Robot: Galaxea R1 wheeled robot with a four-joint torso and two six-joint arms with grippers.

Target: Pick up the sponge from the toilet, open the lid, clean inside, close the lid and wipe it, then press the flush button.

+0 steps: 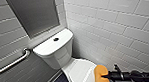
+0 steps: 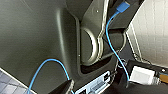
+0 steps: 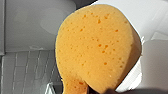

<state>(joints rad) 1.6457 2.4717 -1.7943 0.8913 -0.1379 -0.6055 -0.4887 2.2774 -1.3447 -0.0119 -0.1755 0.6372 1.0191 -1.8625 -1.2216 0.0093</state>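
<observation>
Right gripper (image 1: 107, 76) fingers are clamping the sponge (image 1: 100, 73) | sponge is hovering at the front edge of the closed lid (image 1: 78, 70), contact unclear | lid is covering the toilet (image 1: 56, 51) bowl, contents hidden

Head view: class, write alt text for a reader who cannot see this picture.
The right gripper holds an orange sponge over the closed white lid of the toilet. Behind, the tank top carries a dark flush button; a metal grab bar runs along the wall at left.
</observation>
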